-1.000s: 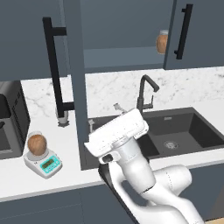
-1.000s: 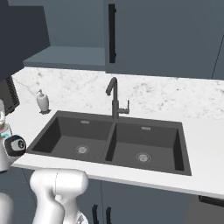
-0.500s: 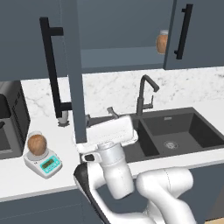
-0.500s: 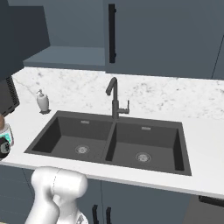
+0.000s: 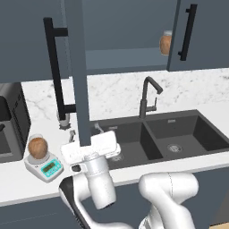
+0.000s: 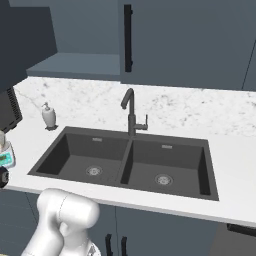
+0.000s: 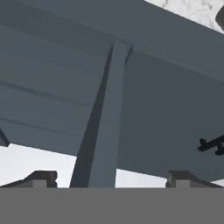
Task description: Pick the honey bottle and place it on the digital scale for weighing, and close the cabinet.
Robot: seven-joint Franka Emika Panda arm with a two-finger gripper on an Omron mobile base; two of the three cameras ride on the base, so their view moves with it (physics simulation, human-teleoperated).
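Far left in left base view: black appliance (image 5: 10, 125) on marble counter (image 5: 116, 91), then digital scale (image 5: 44, 164) w/ honey bottle (image 5: 37, 147) sitting upright on its plate, so weighing part looks done, judged from how things lie. Teal display shows dark digits, too small to read; no brand or label legible anywhere. Next right: open cabinet door (image 5: 77, 67) seen edge-on, swung out toward robot, long black bar handle (image 5: 54, 74) on its left face. Gripper (image 5: 91, 147) right at door's lower edge; in hand view door edge (image 7: 105, 122) runs up between the two fingertips (image 7: 40, 178), tips spread w/ a wide gap, nothing pinched; contact w/ door not certain. Step in hand, by judgement: closing the cabinet (image 5: 120, 31). Next move prob. needs a sideways push on door's face so it swings back toward cabinet front, w/ arm kept clear of handle and of scale close below-left. Further right: inner shelf (image 5: 120, 60), faucet (image 5: 147, 96), double sink (image 5: 156, 136), look-alike jar (image 5: 165, 43) on shelf beside right door (image 5: 197, 33), which looks closed. Right base view: soap dispenser (image 6: 48, 115) left of sink.
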